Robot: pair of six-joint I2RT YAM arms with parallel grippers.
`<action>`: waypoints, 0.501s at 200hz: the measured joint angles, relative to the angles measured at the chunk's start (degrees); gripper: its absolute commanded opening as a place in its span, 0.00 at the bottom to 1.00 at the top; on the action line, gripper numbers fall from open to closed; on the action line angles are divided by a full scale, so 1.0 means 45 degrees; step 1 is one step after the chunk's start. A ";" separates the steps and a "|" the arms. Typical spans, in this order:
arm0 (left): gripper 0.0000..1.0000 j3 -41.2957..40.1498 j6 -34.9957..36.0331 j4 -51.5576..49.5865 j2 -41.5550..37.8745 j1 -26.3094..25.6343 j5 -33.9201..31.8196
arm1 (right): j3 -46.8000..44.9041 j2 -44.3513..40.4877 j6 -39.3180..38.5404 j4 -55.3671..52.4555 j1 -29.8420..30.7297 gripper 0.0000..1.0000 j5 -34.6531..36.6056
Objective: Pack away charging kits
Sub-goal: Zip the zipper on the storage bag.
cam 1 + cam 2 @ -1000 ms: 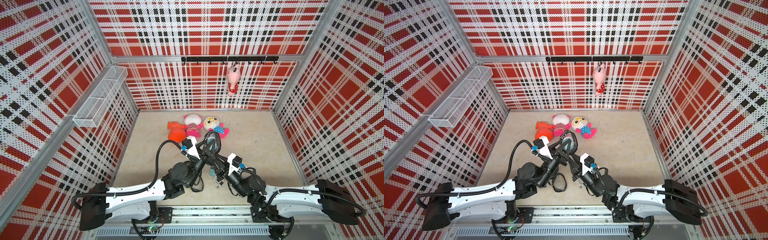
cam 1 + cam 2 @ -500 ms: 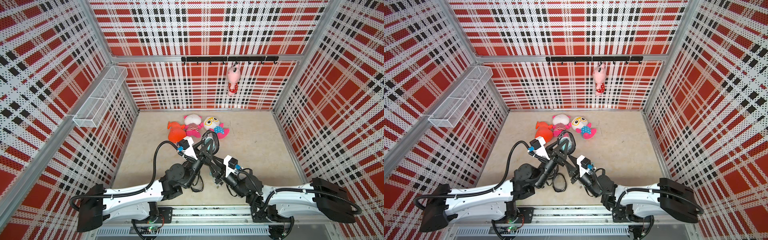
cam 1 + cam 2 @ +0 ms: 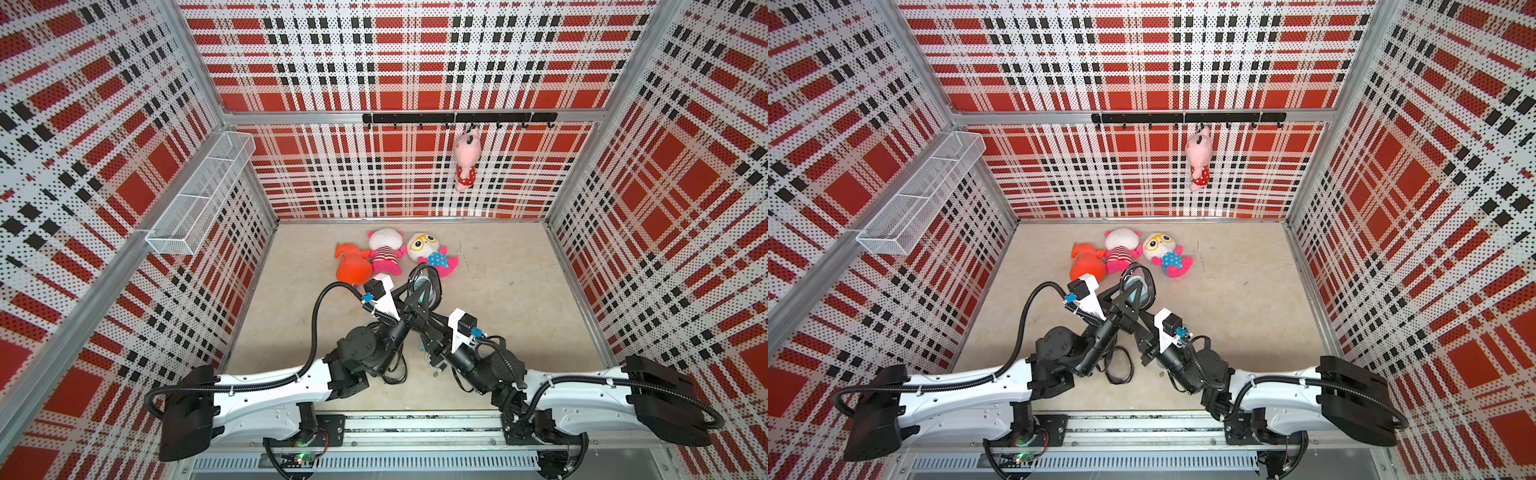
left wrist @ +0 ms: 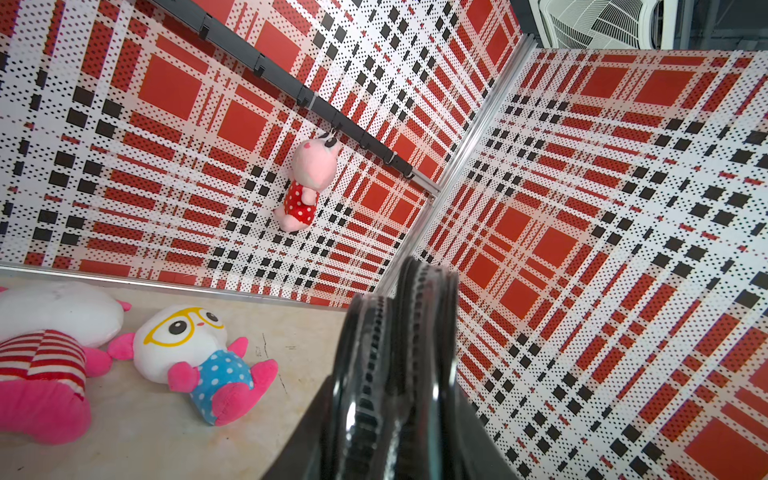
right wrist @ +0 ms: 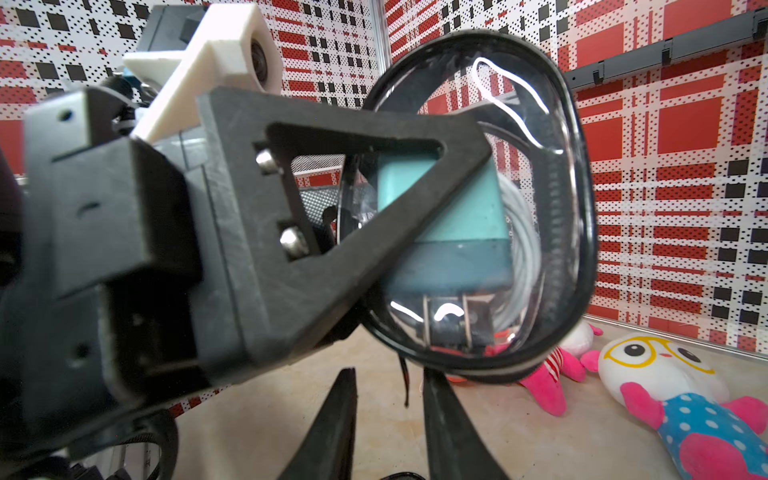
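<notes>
1. Your left gripper (image 3: 417, 296) is clamped on the near-left side of the black-rimmed, clear-walled oval zip case (image 5: 540, 166). It holds the case on edge in the air over the middle of the beige table (image 3: 498, 316), just near the row of plush toys (image 3: 386, 253). Your right gripper (image 5: 390, 428) sits directly under the case, jaws apart and gripping nothing.
2. That case looks light, with a firm rim and glossy, soft walls that would likely slip or dent. The left gripper clamps it across these walls, not by the rim alone.
3. Inside it sits the teal cube plug adapter (image 5: 461, 216), prongs pointing down at the table. It is hard and compact, and probably the heaviest thing in there, so expect it to shift if you tip the case.
4. Beside the adapter, against the case wall, is the coiled white cable (image 5: 525, 237). It should be springy and may push outward at the zip.
5. A thin dark strand (image 5: 405, 386) hangs from the case's lower edge between your right fingers. It may be the zip pull. It is floppy and small, so pinch it squarely.
6. You cannot tell whether the zip is fully closed. The arms cover the near table, where some dark loops (image 3: 1119, 368) show, and part of another kit, a teal block and a pale coiled cable, can be made out under your right gripper.
</notes>
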 measured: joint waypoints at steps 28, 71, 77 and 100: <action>0.00 0.0000 -0.0204 0.0005 0.0107 0.0000 0.0000 | 0.0049 0.0000 0.0029 -0.0131 0.0000 0.26 0.0204; 0.00 0.0000 -0.0355 0.0107 0.0131 0.0024 -0.0010 | 0.0248 0.0000 0.0180 -0.0408 0.0000 0.12 0.0529; 0.00 0.0000 -0.0379 0.0117 0.0136 0.0024 -0.0010 | 0.0267 0.0000 0.0228 -0.0442 0.0000 0.10 0.0578; 0.00 0.0000 -0.0423 0.0131 0.0131 0.0034 -0.0005 | 0.0277 0.0000 0.0291 -0.0554 0.0000 0.05 0.0729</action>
